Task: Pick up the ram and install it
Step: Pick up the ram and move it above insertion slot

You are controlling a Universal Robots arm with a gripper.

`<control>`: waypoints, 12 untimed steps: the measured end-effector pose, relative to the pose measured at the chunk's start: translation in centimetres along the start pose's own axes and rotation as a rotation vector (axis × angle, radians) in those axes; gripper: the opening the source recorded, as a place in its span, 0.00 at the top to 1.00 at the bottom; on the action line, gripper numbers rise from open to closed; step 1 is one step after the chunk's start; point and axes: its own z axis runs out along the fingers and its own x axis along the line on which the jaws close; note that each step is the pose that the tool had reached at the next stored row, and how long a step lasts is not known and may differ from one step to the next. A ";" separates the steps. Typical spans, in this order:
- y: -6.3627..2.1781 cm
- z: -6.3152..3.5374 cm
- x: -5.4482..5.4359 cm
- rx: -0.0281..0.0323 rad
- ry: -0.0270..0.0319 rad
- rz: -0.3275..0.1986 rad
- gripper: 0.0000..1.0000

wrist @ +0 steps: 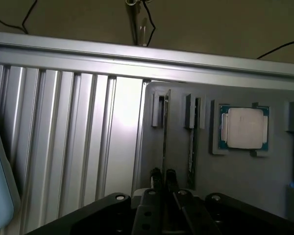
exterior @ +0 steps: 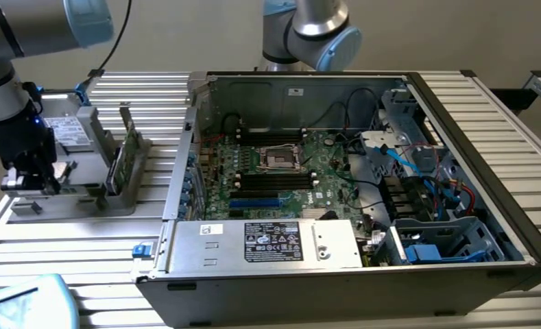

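At the exterior view's left, the arm drops steeply from the top corner, its wrist turned downward. The gripper sits low over the left end of a grey holder on the slatted table. The claw is closed, but whether it is carrying anything cannot be told from either view.

The holder keeps its parts in separate places. A boxy drive with a white label sits at its far end. The ram is on edge at the gripper, by the holder's left part.

Right of the holder lies the open computer case. Inside it is the green motherboard, with a square socket near the middle and a row of dark memory slots just below it. A silver power supply sits at the near edge and a drive cage with blue clips at the near right. Cables trail along the right wall. Behind the case a second arm hangs from above.

The wrist view gives what the exterior view cannot — the holder's layout from close up. The ram appears edge-on as a thin line between the gripper's fingers. A second stick sits in the neighbouring slot, parallel to the ram and apart from it. Beyond that a square silver processor lies flat in its own recess.
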 end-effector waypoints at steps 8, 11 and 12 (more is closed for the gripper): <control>-0.86 -3.41 -0.1 -0.0043 -0.0003 0.000 0.86; -1.41 -4.75 -0.1 -0.0078 -0.0006 0.000 0.86; -1.60 -5.18 -0.1 -0.0091 -0.0007 0.000 0.86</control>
